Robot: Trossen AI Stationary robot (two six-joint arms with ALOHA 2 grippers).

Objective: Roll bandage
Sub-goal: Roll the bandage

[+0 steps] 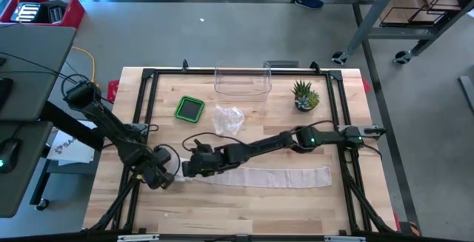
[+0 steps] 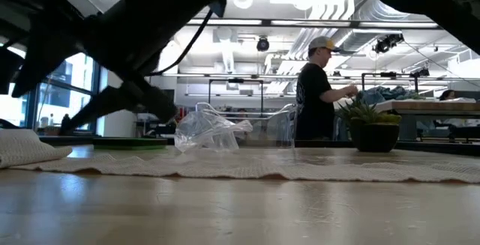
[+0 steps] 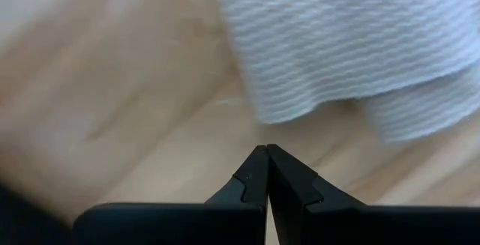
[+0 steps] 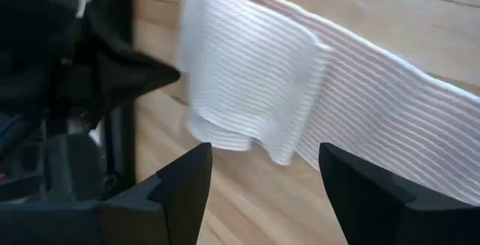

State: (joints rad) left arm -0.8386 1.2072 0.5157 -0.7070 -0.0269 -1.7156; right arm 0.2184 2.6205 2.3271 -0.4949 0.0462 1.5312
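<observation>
The bandage (image 1: 266,176) lies flat on the counter (image 1: 222,212), long axis running left to right, its folded-over end at the left — just beside both grippers. The right gripper (image 1: 194,165) hovers over that fold, fingers spread; the left gripper (image 1: 169,176), pressed together, points at it.

Robotics lab or workshop; pale wooden table (image 1: 244,205) in black metal framing (image 1: 237,72) on grey concrete floor; exposed white ceiling ducts (image 2: 352,9); wheeled metal racks (image 1: 400,12); person in cap (image 2: 319,88) at a workbench.
</observation>
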